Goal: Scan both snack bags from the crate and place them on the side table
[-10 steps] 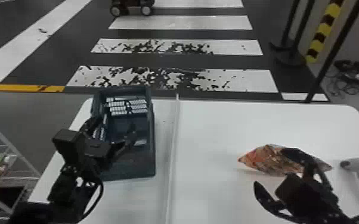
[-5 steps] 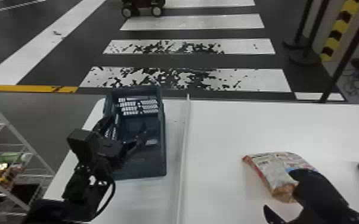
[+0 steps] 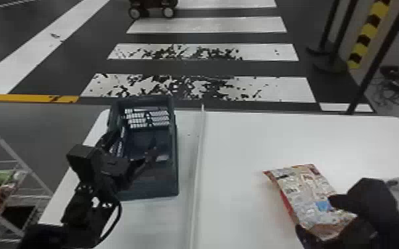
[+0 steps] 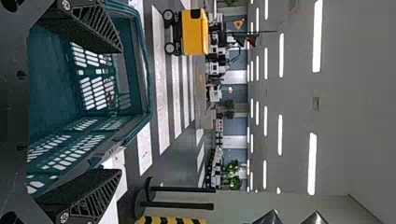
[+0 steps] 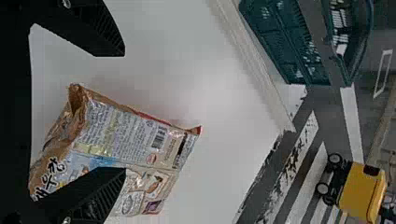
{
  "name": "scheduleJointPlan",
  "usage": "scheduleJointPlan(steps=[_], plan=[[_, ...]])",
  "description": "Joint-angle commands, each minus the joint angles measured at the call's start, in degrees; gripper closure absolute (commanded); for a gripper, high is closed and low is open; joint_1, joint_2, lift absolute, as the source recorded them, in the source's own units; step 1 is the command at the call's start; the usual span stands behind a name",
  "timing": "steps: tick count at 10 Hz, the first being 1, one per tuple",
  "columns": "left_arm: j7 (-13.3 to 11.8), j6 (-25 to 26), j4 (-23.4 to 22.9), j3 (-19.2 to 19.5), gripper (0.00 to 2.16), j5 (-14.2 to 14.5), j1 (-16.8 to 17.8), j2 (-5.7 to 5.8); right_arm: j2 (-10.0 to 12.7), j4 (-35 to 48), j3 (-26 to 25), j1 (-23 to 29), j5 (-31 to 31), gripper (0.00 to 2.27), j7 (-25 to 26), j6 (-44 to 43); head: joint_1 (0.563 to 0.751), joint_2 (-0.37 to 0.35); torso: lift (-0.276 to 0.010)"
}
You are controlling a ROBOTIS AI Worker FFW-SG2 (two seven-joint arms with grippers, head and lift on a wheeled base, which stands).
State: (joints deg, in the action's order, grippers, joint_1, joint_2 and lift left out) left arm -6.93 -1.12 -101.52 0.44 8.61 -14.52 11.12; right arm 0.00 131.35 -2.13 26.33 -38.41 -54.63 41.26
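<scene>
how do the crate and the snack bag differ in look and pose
The crate is dark, plain and slotted, while the snack bag is crinkled and covered in print. The crate stands upright, open-topped; the bag lies on its broad side. Both rest on white tabletop.

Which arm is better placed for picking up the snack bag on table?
The right, I think: its gripper is open and close to the snack bag. The left gripper is at the crate, farther from the bag.
</scene>
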Motion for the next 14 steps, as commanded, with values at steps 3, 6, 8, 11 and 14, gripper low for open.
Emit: scheduleJointPlan(steps=[3, 6, 8, 11, 14], plan=[[0.0, -0.1, -0.1, 0.2, 0.08, 0.0, -0.3, 0.04, 0.1, -1.2, -7.1, -6.2, 15.3, 0.05, 3.7, 11.3, 0.695, 0.046, -0.098], [0.0, -0.1, -0.1, 0.1, 0.08, -0.1, -0.3, -0.13, 0.1, -6.1, -9.1, -9.0, 19.2, 0.58, 6.4, 13.4, 0.695, 0.023, -0.098], [0.0, -0.1, -0.1, 0.1, 0.08, -0.1, -0.3, -0.13, 0.1, -8.3, -8.9, -9.7, 19.3, 1.90, 10.9, 12.1, 0.695, 0.005, -0.098], [0.0, 0.0, -0.1, 0.1, 0.09, -0.3, -0.3, -0.13, 0.1, -12.1, -9.0, -10.4, 21.5, 2.25, 11.4, 2.5, 0.695, 0.000, -0.098], [-0.1, 0.0, -0.2, 0.1, 0.09, -0.3, -0.5, -0.22, 0.1, -16.4, -6.7, -12.4, 21.5, 2.25, 11.1, 2.3, 0.695, 0.020, -0.098]])
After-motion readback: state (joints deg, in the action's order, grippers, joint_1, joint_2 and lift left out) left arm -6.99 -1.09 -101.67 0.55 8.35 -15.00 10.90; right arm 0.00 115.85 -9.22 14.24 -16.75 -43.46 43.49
